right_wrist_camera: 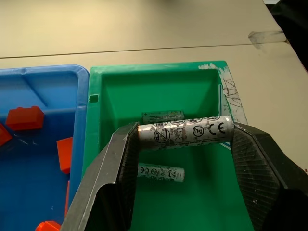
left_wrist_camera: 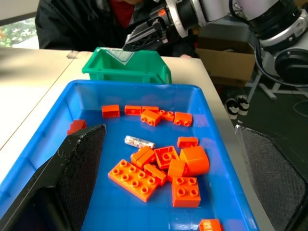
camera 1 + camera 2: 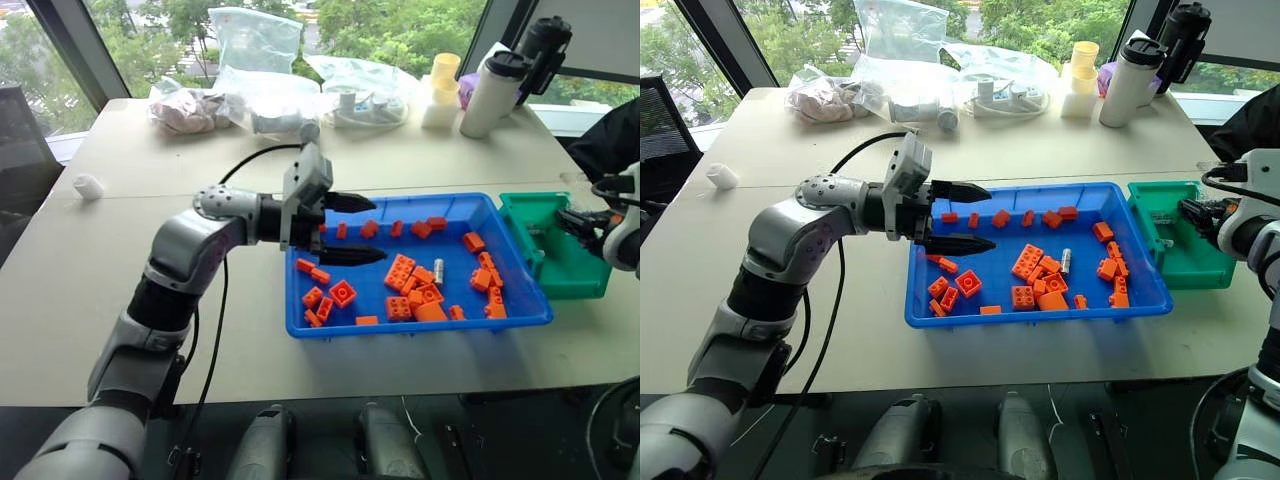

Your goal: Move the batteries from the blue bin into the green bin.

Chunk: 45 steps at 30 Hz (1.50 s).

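I am holding the right pincer (image 1: 185,131) over the green bin (image 1: 211,192), and it is clamping a silver battery (image 1: 185,130) crosswise between its two black fingers (image 1: 115,168), end to end. Two more batteries (image 1: 161,172) are already lying on the green bin's floor beneath it, one near the far wall and one nearer the middle. The green bin is sitting at the right edge of the table (image 3: 120,300), touching the right end of the blue bin (image 3: 300,322).

I am hovering the left pincer (image 3: 352,229) above the left end of the blue bin, pointing toward the right edge of the table, its fingers spread apart and gripping nothing. One battery in the blue bin (image 2: 139,142) is lying flat on the tray floor among the orange bricks (image 2: 134,177), right of the middle and just beside the brick cluster.

Plastic bags (image 3: 270,95), a white bottle (image 3: 492,92) and cups (image 3: 441,88) are standing along the table's far edge.
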Motion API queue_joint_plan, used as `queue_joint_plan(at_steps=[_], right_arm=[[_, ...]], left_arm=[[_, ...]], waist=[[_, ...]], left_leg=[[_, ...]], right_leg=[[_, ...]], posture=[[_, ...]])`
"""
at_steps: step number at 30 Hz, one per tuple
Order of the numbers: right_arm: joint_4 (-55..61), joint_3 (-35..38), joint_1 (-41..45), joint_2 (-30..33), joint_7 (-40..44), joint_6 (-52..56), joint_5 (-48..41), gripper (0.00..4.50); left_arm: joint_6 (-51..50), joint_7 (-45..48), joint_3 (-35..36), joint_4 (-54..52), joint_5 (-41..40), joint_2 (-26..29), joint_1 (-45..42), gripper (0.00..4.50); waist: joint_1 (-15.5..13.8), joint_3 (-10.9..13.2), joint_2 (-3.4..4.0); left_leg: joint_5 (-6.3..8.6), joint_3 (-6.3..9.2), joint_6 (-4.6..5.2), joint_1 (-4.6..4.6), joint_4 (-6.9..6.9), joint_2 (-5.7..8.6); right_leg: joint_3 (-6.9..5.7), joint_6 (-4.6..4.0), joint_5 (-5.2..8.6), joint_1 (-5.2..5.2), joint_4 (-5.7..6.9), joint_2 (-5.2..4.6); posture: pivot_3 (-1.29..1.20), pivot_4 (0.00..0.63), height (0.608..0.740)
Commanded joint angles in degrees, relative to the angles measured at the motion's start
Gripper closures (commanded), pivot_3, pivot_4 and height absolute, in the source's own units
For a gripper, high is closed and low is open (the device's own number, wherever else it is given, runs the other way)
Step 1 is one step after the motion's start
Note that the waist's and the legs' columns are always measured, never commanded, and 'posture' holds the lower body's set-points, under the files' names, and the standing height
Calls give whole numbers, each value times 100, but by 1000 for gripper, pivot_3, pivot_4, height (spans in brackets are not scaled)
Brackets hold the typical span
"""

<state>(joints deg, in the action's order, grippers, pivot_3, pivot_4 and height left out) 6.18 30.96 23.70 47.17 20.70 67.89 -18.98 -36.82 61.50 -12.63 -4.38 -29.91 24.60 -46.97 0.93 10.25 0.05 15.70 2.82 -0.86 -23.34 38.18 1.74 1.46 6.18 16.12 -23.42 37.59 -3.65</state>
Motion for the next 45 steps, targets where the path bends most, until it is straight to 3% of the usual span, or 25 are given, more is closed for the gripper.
queue_joint_plan(at_steps=[1,4,8,9,17,21,24,30,36,45], right_arm=[[-116,92,0,-16,-77,-238,49,2317],[-316,46,1,-38,-105,-385,76,2317],[-739,-113,76,-20,-171,-761,190,337],[-792,-158,117,-8,-185,-815,202,43],[-465,-218,349,215,105,-1130,11,43],[497,-605,267,415,1070,-593,-805,43],[1037,-1034,206,429,1239,101,-1192,43],[1020,-1469,474,-351,475,947,-1119,43],[1132,-1215,782,-1619,-506,2056,-880,43],[1515,-1344,600,-2159,-1104,2461,-538,43]], left_arm=[[71,47,37,-107,52,48,11,0],[43,38,44,-151,89,73,72,0],[2,-2,60,-243,106,109,144,0],[-17,-12,66,-269,99,109,140,0],[-126,10,146,-410,46,295,199,0],[-214,116,145,-533,8,509,261,0],[-219,144,136,-564,25,580,280,0],[-243,52,132,-670,32,589,336,0],[-306,-106,191,-895,23,666,531,0],[-291,-223,107,-979,66,684,630,0]], waist=[[-12,0,0],[-19,0,0],[-18,0,0],[-18,0,0],[-21,0,1],[13,1,4],[-3,1,2],[-40,2,1],[-12,2,1],[-22,1,2]], left_leg=[[0,0,0,0,1,0],[0,-2,0,0,1,1],[0,-2,0,0,1,1],[0,-2,0,0,1,1],[0,-2,0,-1,1,1],[0,0,0,0,0,-5],[0,3,0,3,0,-9],[0,6,0,-2,3,-4],[0,9,-1,-4,1,-4],[-1,11,-3,-6,0,1]], right_leg=[[0,0,0,0,0,-1],[1,0,0,0,0,-2],[1,0,0,0,0,-2],[1,0,0,0,0,-1],[1,0,0,0,-1,-2],[1,0,0,-1,-1,6],[-1,0,0,3,-1,9],[-3,0,0,3,-4,0],[-3,-1,0,-4,-1,1],[-4,-1,0,-6,1,-2]], posture=[[0,150,740],[0,150,740],[0,150,740],[0,150,740],[0,150,740],[0,150,740],[0,150,740],[0,150,740],[0,150,740],[0,150,740]])
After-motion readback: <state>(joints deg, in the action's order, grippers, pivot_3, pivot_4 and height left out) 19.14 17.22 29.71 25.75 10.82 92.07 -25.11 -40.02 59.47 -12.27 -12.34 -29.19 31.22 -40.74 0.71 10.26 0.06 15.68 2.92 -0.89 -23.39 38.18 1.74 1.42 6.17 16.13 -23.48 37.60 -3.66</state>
